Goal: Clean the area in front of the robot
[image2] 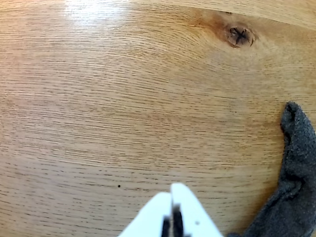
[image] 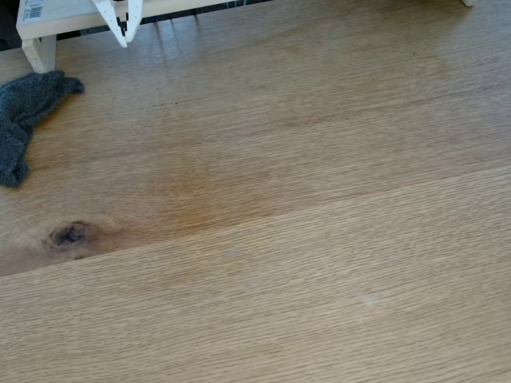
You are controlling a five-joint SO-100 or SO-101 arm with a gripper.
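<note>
The biggest thing here is the surface, a wide stretch of light wood with thin lines running through it. This is the area to be cleaned, and it lies right in front of the robot, filling most of the fixed view. A long seam runs across it where two planks meet. Near the middle there is a faint yellow-brown patch, which could be a stain, though I cannot be sure. At the top left of the fixed view stands a pale wooden shelf with a barcode sticker on it. Next comes the fuzzy dark grey cloth, lying crumpled at the left edge of that view, near the shelf leg; in the wrist view it lies just to the right of the hand. Then there is the hand, white and pointed, hanging down in front of the shelf. Its two fingers are pressed together with nothing between them, and the wrist view shows this well. Smallest is the dark knot in the wood. I think the job has hardly begun: the cloth is not picked up, and the patch is not yet wiped.
</note>
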